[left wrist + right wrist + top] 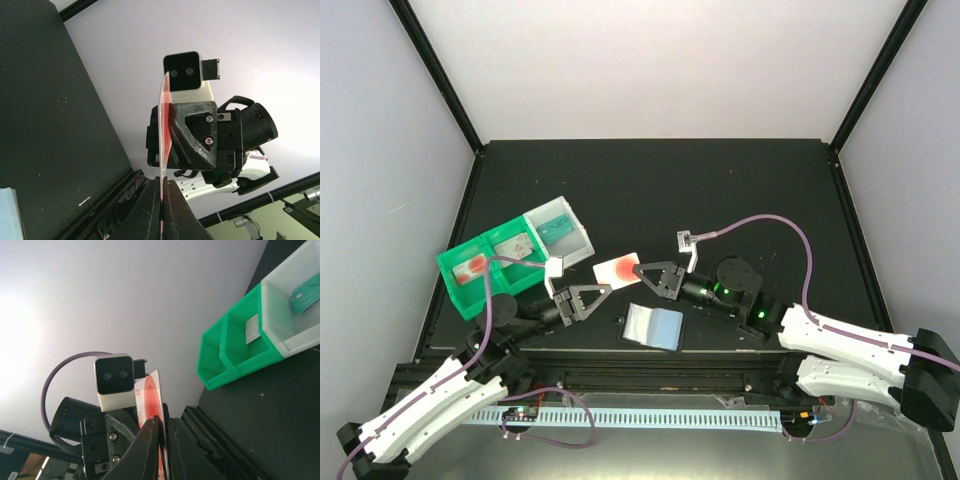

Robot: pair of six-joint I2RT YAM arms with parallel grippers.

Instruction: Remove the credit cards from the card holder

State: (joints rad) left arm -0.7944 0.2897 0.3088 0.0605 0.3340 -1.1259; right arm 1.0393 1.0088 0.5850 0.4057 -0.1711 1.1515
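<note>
My left gripper (163, 202) is pinched tight on one edge of a red-and-white card (164, 120). From the left wrist I see the card side-on, thin as a line. My right gripper (163, 436) is clamped on the same card from the other side, so both arms hold it at once, up off the black table (720, 180).

The top view best shows the card's flat face, with its round red spot between the two sets of fingers. Each wrist camera looks right at the other arm's camera, and that other gripper blocks much of what is behind it.

The card holder (655, 326) lies open and flat on the table, just in front of the two grippers, with a grey panel on the left and a pale blue one on the right. The left wrist shows only a pale blue corner of it, low on the left.

The green-and-clear tray (460, 280) sits near the left arm. The right wrist shows it best — a green card (304, 296) lies in the clear end box, and a pale card (252, 329) in the green box next to it. A purple cable (492, 300) crosses in front of the tray in the top view.
</note>
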